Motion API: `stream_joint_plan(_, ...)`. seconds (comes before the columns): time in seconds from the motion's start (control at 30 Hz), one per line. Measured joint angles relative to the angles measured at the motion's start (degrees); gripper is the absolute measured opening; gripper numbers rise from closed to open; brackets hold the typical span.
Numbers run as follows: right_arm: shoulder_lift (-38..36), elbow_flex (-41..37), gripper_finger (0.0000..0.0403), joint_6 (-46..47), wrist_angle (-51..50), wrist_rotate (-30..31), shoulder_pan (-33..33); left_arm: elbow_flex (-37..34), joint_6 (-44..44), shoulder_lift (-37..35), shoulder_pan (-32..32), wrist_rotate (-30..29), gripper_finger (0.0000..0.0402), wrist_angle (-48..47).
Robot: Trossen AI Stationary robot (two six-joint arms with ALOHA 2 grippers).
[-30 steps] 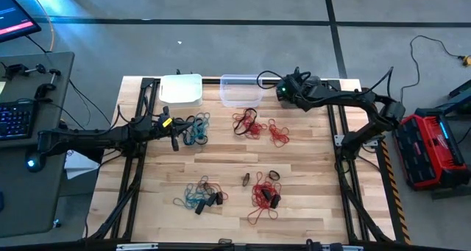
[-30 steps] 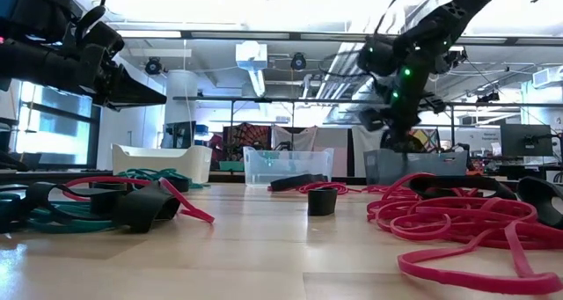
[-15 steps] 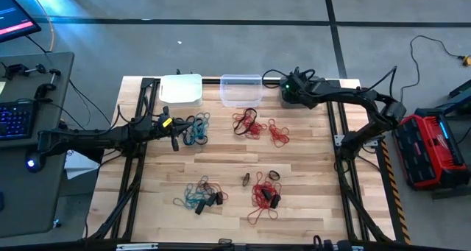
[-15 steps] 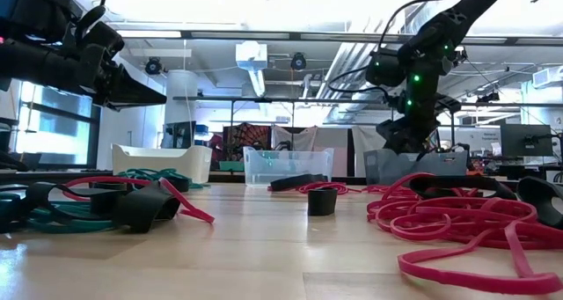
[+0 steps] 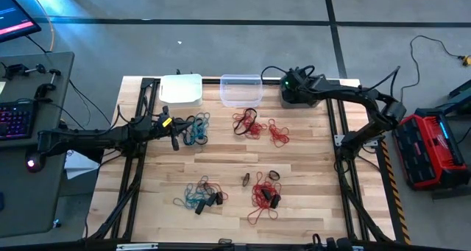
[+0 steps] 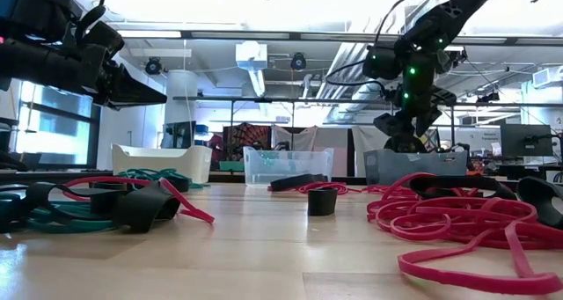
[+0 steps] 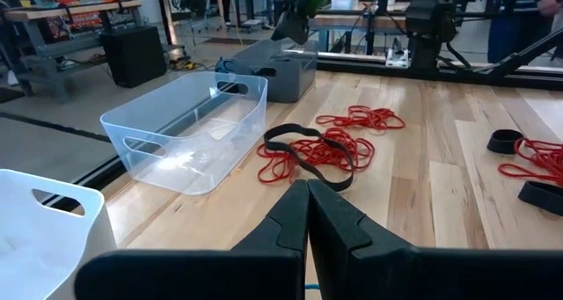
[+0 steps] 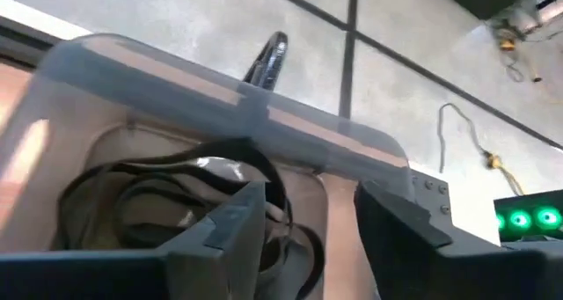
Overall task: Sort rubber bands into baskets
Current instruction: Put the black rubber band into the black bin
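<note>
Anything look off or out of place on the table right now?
Not really: the loose bunches lie unsorted, and nothing looks damaged.

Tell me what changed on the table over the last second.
The right gripper moved slightly, still above the dark grey basket, and its fingers, shut before, now stand open over the black bands inside. The left gripper stayed shut beside the teal bands; white basket and the piles on the table are unchanged.
</note>
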Motion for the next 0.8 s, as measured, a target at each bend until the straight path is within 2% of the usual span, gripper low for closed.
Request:
stream_joint_plan(0.13, -0.01, 2.41, 0.0130, -4.79, -1.65, -7.86, -0.02, 0.00, 0.01, 0.00, 0.00, -0.08, 0.0000, 0.00)
stream_joint_plan(0.27, -0.01, 5.48, 0.0073, -9.77, -2.58, -18.09, 0.32, 0.00, 0.00, -0.01, 0.00, -0.44, 0.0000, 0.00)
stream_joint_plan(0.4, -0.01, 5.90, 0.0012, -14.72, 3.03, -25.25, 2.05, 0.00, 0.57, 0.00, -0.01, -0.79, 0.0000, -0.13)
stream_joint_plan(0.53, -0.04, 3.61, 0.0015, -17.23, 11.53, -37.72, 4.58, 0.00, 0.96, 0.01, 0.01, -1.28, 0.0000, -0.15)
stream_joint_plan(0.63, -0.04, 1.58, 0.0009, -17.31, 19.22, -43.65, 7.84, 0.00, 0.97, 0.01, -0.01, 0.44, 0.0000, -0.15)
stream_joint_plan(0.7, 0.13, 0.86, 0.0003, -17.63, 22.17, -44.96, 10.67, 0.00, 0.84, -0.01, 0.00, 0.61, 0.0000, -0.15)
stream_joint_plan(0.8, 1.05, 0.66, 0.0005, -17.59, 25.94, -43.58, 15.54, 0.00, 0.06, -0.02, 0.01, 0.63, 0.0000, -0.15)
